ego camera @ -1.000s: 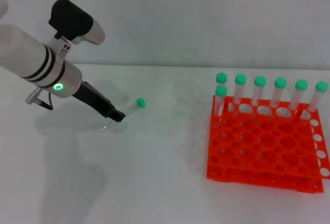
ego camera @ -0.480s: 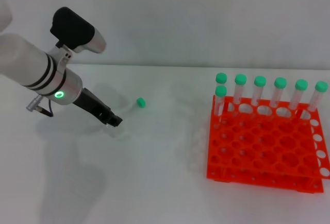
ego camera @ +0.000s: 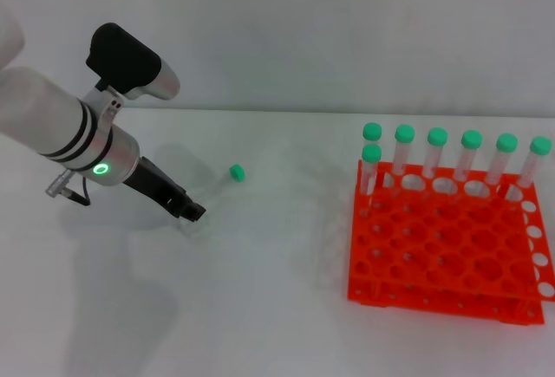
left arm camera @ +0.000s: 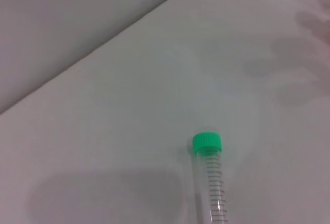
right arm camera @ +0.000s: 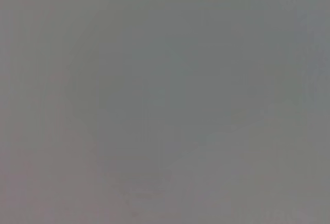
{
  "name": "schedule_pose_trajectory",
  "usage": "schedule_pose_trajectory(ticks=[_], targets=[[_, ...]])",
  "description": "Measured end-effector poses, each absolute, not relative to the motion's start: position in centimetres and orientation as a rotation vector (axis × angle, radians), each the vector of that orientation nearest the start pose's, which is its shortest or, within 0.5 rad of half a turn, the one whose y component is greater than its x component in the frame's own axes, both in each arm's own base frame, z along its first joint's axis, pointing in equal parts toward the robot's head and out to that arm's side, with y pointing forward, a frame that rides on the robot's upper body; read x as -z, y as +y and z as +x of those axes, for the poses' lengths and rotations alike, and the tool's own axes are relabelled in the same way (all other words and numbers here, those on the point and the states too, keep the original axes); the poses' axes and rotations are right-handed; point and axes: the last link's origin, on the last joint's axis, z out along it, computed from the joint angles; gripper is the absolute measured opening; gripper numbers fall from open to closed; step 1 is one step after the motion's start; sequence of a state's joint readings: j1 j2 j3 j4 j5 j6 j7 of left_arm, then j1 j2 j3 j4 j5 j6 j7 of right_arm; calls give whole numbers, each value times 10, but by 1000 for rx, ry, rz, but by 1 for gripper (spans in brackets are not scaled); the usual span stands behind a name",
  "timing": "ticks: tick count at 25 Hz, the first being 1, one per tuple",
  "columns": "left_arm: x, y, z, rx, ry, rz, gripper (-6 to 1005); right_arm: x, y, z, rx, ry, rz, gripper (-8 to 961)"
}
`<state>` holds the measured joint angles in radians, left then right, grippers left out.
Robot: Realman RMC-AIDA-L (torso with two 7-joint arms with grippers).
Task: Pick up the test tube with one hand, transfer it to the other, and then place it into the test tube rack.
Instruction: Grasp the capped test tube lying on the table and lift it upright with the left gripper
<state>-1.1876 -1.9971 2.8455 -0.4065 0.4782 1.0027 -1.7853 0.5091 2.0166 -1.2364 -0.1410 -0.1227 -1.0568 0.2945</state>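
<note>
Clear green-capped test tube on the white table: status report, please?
Left gripper low at the tube's base. Clear green-capped test tube lying flat on table, not lifted. Right gripper unseen. Nothing in the way.

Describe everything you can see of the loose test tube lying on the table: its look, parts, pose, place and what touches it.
The test tube is a slim, clear, plastic-looking tube with a round green screw cap and fine printed graduation marks along its body. It lies flat on the white table, well to the left of the test tube rack, its cap pointing away from the left gripper. The gripper sits at the tube's capless end; whether it touches the tube cannot be told. Nothing else touches the tube.
</note>
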Motion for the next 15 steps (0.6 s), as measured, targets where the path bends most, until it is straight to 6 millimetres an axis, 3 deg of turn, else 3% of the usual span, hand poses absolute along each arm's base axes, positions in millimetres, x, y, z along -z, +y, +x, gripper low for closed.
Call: schedule_pose_trajectory(ticks=[15], targets=[[-3,452,-254,-389,-804,-2469,420,-50,374,343,-674,538,-1495,859]])
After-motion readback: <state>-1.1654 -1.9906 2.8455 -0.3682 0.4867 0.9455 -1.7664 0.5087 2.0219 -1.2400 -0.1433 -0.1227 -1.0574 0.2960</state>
